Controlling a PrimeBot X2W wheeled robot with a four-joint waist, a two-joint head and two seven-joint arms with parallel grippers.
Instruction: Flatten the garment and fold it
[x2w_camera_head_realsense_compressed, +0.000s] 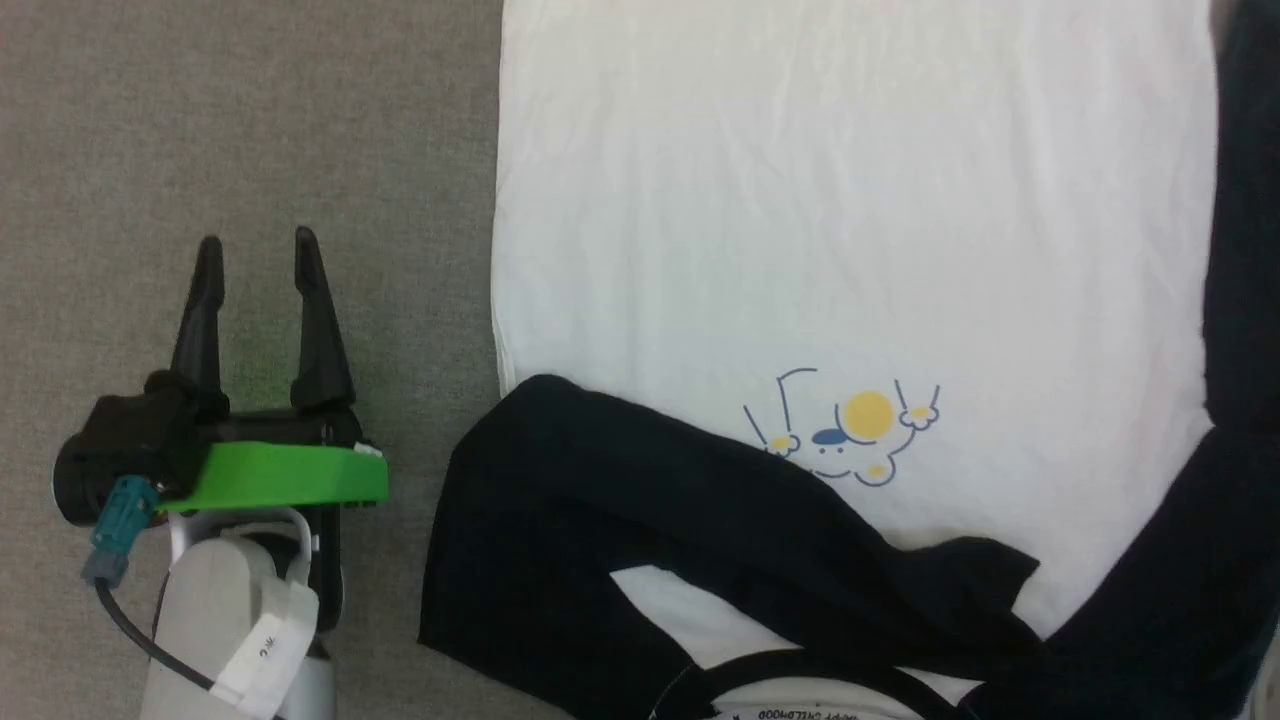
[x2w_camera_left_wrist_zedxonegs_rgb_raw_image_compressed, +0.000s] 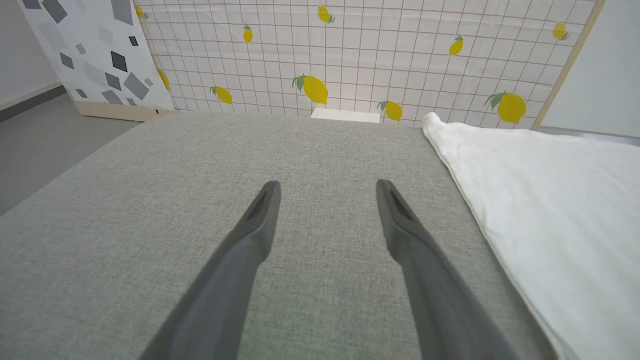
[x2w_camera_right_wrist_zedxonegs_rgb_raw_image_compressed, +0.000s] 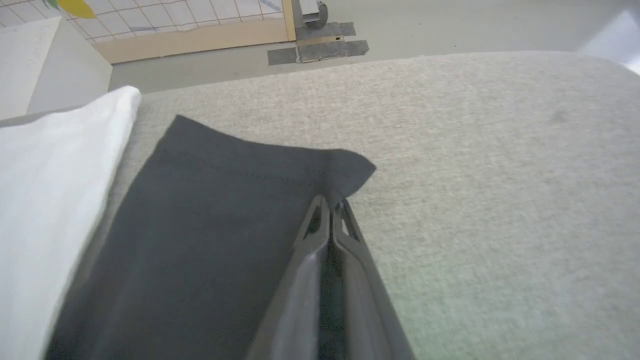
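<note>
Garment (x2w_camera_head_realsense_compressed: 850, 200) lies front-up on a grey fabric worktop (x2w_camera_head_realsense_compressed: 250, 120), one sleeve folded in and the other pinched by the right gripper (x2w_camera_right_wrist_zedxonegs_rgb_raw_image_compressed: 332, 202).

The white body of the garment is spread nearly flat with light wrinkles, its black neck trim (x2w_camera_head_realsense_compressed: 800, 665) nearest the robot. The left sleeve (x2w_camera_head_realsense_compressed: 650, 480) lies across the chest, just below the cartoon print (x2w_camera_head_realsense_compressed: 850, 430), so that side looks already folded. The right sleeve (x2w_camera_right_wrist_zedxonegs_rgb_raw_image_compressed: 200, 240) lies alongside the body. The right gripper comes in low, slanting down at the cloth. Its fingers are pressed together at the cuff corner and seem to hold the fabric, probably to carry it across. The left gripper (x2w_camera_head_realsense_compressed: 257, 242) sits over bare worktop just beside the body's left edge. It points away from the robot with fingers spread wide and holding nothing, seemingly kept clear of the cloth.
</note>
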